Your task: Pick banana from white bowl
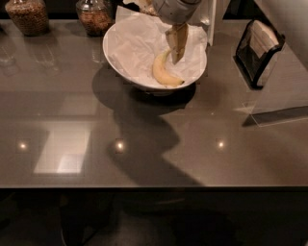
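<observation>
Grey rounded wrist (174, 9), tan tapering gripper (176, 55) over white bowl (126, 77)

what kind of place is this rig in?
Probably an office kitchenette or café counter: glossy grey countertop, glass jars of brown grains, black napkin holder. The gripper hangs over the wide white paper-lined bowl, by the small yellow banana.
</observation>
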Controlling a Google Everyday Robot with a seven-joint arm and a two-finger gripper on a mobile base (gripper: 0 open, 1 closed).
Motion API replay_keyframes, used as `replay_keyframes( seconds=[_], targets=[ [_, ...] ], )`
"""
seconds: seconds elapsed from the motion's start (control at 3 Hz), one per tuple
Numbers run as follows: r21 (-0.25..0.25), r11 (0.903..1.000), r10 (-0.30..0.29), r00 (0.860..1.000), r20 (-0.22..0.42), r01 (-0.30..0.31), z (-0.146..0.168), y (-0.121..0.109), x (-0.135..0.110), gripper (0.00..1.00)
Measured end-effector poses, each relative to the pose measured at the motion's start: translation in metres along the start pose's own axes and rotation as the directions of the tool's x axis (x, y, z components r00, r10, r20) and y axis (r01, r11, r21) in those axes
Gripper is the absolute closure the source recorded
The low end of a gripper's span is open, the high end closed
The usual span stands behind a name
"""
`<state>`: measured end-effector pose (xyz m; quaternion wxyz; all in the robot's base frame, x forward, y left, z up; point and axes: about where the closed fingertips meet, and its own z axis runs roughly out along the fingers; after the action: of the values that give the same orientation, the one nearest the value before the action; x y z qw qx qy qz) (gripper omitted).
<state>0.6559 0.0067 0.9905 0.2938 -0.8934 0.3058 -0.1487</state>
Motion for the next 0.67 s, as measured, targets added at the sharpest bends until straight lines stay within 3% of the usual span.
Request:
replay_keyframes(
  seconds=[0.33,0.67],
  targets=[
    [-0.022,0.9986,-0.049,0.998,-0.040,0.048,0.004,0.006,0.005,0.00],
    [-0.074,0.9887,-0.136,0.987,-0.081,0.130,0.022,0.017,0.027,0.00]
  ],
)
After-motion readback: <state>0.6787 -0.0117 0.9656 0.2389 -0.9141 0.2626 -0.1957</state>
